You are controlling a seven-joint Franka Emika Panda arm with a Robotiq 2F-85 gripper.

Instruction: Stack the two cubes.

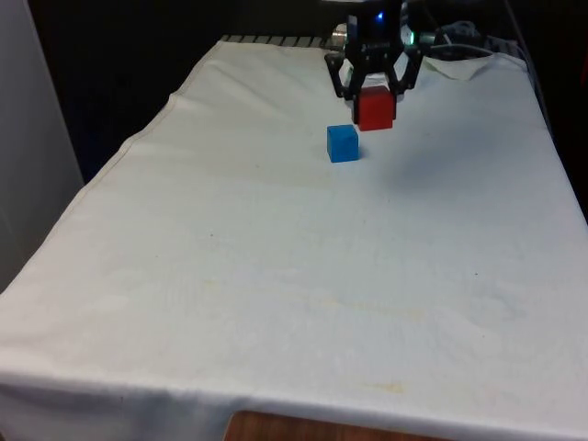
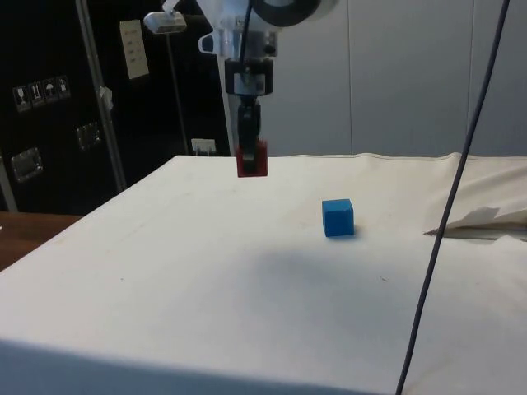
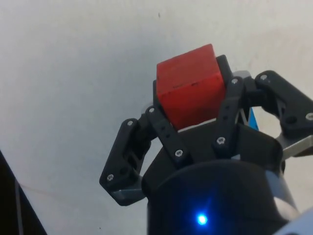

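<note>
**Red cube aloft, blue cube waiting below**

From where I stand, the gripper [image 1: 374,92] is clenched on the red cube [image 1: 375,108] and holds it clear of the white cloth [image 1: 276,276], up toward the table's far end where the robot stands. In the side view the cube [image 2: 252,160] hangs well above the surface, pinched over most of its height with the fingertips near its lower edge. The wrist view shows the fingers [image 3: 164,132] pressed against two opposite faces of the cube [image 3: 190,90], which sits a little skewed between them.

The blue cube [image 1: 343,143] rests on the cloth just nearer the table's middle, close to the red one but not under it; in the side view it [image 2: 338,218] stands well apart from the hanging cube.

Both cubes look rigid, light and flat-faced, so a squeeze on opposite sides seems the right hold. The smooth faces may slip a little, and the skew would want squaring before setting down, I'd guess.
</note>
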